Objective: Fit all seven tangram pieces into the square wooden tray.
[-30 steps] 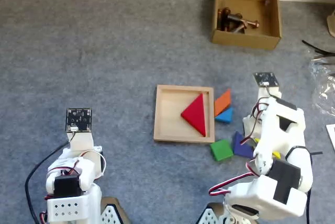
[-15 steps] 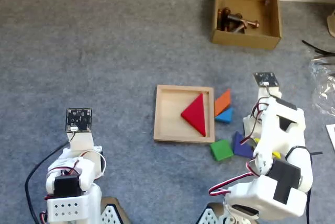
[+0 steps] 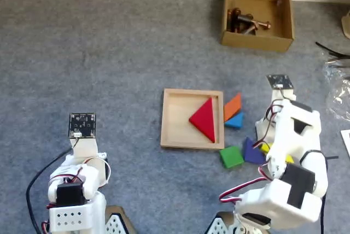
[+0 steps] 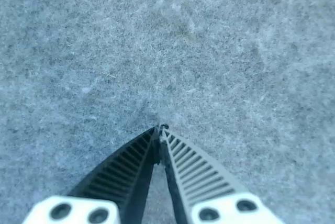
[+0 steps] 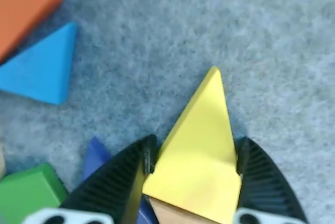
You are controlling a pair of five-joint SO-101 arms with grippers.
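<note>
The square wooden tray (image 3: 164, 119) sits mid-table and holds a red triangle (image 3: 204, 118) against its right side. Outside its right edge lie an orange piece (image 3: 233, 106), a blue triangle (image 3: 235, 120), a green square (image 3: 231, 156) and a purple piece (image 3: 252, 152). My right gripper (image 5: 196, 144) is shut on a yellow triangle (image 5: 201, 145), one finger on each side, with the blue triangle (image 5: 42, 72), the orange piece (image 5: 23, 4), the green square (image 5: 26, 195) and the purple piece (image 5: 97, 153) nearby. A bit of yellow (image 3: 266, 147) peeks from under that arm. My left gripper (image 4: 160, 128) is shut over bare carpet.
A cardboard box (image 3: 257, 15) with metal parts stands at the back right. Cables and plastic wrap (image 3: 336, 81) lie at the right edge. Grey carpet covers the table, with open room to the left of the tray.
The right arm has shifted slightly to the right. The left arm and the pieces on the carpet have stayed put.
</note>
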